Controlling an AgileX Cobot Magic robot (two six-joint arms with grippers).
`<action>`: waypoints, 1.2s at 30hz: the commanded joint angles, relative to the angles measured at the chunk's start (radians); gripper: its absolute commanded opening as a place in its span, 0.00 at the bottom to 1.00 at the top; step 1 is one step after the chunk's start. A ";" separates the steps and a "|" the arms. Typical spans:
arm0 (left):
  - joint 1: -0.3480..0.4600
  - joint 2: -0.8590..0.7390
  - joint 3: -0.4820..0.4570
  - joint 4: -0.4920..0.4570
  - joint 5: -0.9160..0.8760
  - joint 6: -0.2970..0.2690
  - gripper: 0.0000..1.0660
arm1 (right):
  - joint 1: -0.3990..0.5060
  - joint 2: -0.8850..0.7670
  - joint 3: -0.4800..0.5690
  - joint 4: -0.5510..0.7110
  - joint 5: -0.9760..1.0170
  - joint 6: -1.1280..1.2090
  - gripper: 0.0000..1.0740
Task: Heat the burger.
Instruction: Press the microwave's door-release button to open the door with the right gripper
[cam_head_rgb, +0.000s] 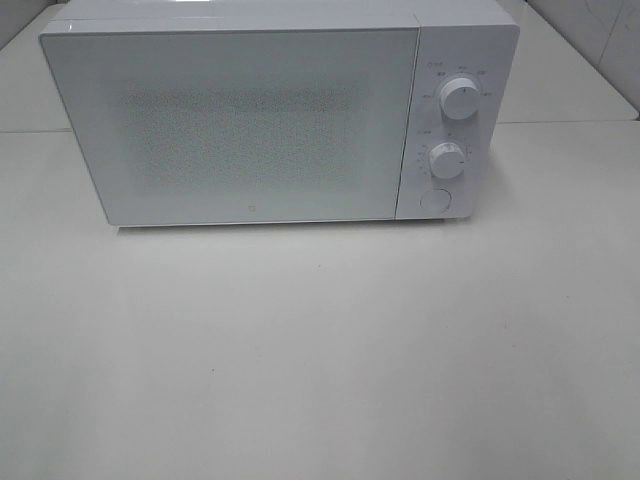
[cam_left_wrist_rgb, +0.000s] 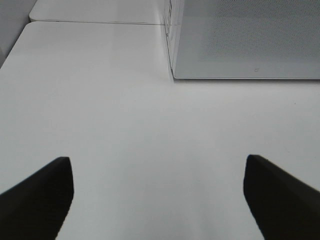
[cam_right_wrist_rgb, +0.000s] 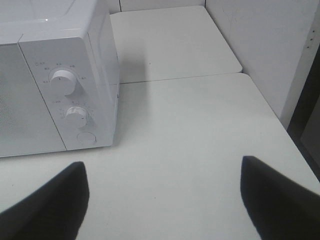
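The burger is out of view in all three views. A white microwave (cam_head_rgb: 260, 110) stands at the back of the white table (cam_head_rgb: 320, 350), its door shut. Neither arm appears in the exterior high view. My left gripper (cam_left_wrist_rgb: 159, 200) is open over bare table, short of the microwave's (cam_left_wrist_rgb: 245, 40) front left corner, with nothing between its dark fingers (cam_left_wrist_rgb: 35, 200). My right gripper (cam_right_wrist_rgb: 162, 197) is also open and empty, hovering over the table in front and to the right of the microwave's (cam_right_wrist_rgb: 55, 80) control panel.
The microwave carries two round knobs, the upper knob (cam_head_rgb: 460, 98) and the lower knob (cam_head_rgb: 446, 161), with a round button (cam_head_rgb: 434, 199) beneath. A second table surface (cam_right_wrist_rgb: 170, 40) lies behind. A white wall (cam_right_wrist_rgb: 260, 45) borders the right side.
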 joint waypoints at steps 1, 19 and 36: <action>0.001 -0.014 0.002 0.001 0.001 -0.002 0.79 | -0.004 0.052 -0.006 -0.001 -0.067 -0.008 0.71; 0.001 -0.014 0.002 0.001 0.001 -0.002 0.79 | -0.004 0.471 0.169 -0.001 -0.675 0.052 0.71; 0.001 -0.014 0.002 0.001 0.001 -0.002 0.79 | 0.000 0.806 0.237 -0.114 -1.020 0.936 0.14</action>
